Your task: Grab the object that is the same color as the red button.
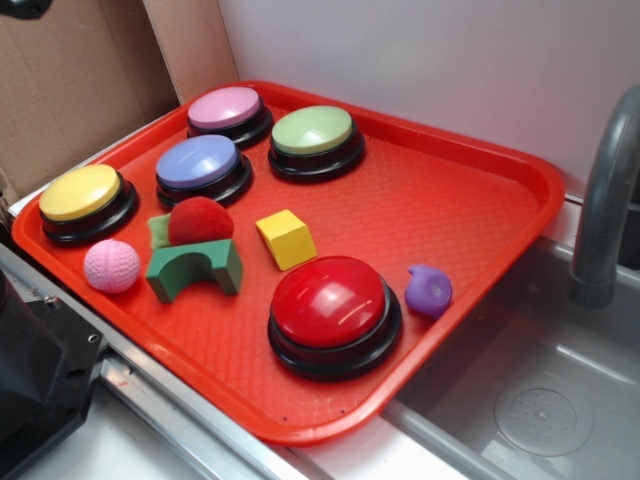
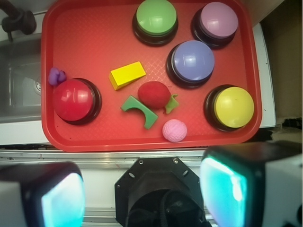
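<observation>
The object, a fuzzy dark-red ball [image 1: 200,221] [image 2: 154,94] with a green leafy bit, lies mid-tray, touching a green arch block [image 1: 195,269] [image 2: 139,110]. The red button [image 1: 333,312] [image 2: 75,100], a glossy dome on a black base, stands at the tray's near-right in the exterior view. My gripper [image 2: 144,198] is open, held high over the robot base, well off the tray's edge and far from the ball. Its two fingers [image 2: 61,198] show teal pads with nothing between them. The exterior view shows no gripper.
On the red tray [image 1: 480,200] [image 2: 85,42] are a pink ball [image 1: 111,265] [image 2: 174,130], a yellow block [image 1: 286,239] [image 2: 127,75], a small purple figure [image 1: 429,291] [image 2: 56,76] and yellow [image 1: 85,203], blue [image 1: 203,169], pink [image 1: 229,115] and green [image 1: 315,142] buttons. A sink [image 1: 540,390] and faucet [image 1: 605,200] lie right.
</observation>
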`<action>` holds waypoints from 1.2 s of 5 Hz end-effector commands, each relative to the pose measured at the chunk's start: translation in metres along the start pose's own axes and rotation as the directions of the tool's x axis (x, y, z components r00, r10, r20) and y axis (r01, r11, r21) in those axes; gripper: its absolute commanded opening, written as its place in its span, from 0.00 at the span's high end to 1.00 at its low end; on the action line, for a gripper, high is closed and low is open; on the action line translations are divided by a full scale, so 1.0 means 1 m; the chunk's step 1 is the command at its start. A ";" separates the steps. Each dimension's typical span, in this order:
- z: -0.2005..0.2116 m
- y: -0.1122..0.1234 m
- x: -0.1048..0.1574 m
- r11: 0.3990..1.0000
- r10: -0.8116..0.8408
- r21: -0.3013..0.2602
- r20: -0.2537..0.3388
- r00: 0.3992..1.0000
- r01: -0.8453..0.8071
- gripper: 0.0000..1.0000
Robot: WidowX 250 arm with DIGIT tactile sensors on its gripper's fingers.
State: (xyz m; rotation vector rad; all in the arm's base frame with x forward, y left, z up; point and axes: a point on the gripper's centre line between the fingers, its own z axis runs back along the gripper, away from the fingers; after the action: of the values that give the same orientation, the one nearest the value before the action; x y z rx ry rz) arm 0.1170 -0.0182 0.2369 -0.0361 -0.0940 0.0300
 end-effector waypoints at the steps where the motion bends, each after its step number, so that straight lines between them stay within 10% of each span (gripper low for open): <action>1: 0.000 0.000 0.000 1.000 0.000 0.000 0.000 1.000 0.000 0.00; 6: -0.126 0.037 0.051 0.679 0.708 0.018 0.246 0.662 -0.734 0.00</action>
State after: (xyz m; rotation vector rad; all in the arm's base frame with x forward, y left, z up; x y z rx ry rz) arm 0.1749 0.0120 0.1003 0.0603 -0.2540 0.8636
